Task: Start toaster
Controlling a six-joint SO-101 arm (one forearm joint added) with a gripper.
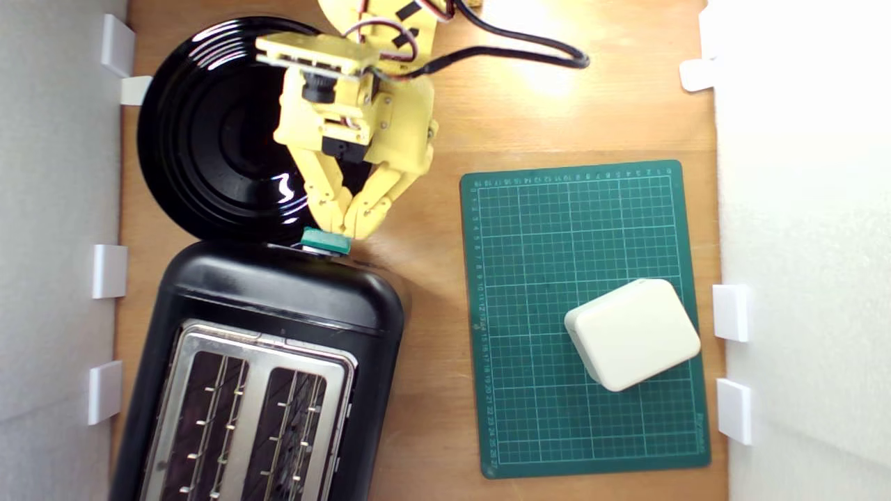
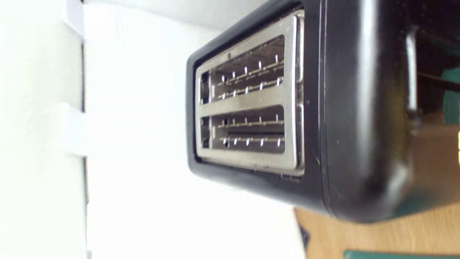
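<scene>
The glossy black toaster [image 1: 278,306] lies at the exterior view's lower left, its silver top plate [image 1: 254,410] showing two empty wire-guided slots. Its small teal-green lever [image 1: 325,241] sticks out of the end that faces the arm. My yellow gripper [image 1: 350,226] points down at that end, its fingers [image 1: 372,205] closed together with the tips right at the lever's edge, holding nothing. The wrist view is filled by the toaster [image 2: 341,108] and its slots [image 2: 248,104], with a teal patch [image 2: 452,100] at the frame edge. My fingertips hardly show in that view.
A round black plate [image 1: 202,139] lies behind the toaster, partly under my arm. A green cutting mat [image 1: 529,278] with a cream rounded block [image 1: 632,332] sits at the exterior view's right. White walls with clips border the wooden table [image 1: 431,362]. A black cable [image 1: 529,49] runs behind.
</scene>
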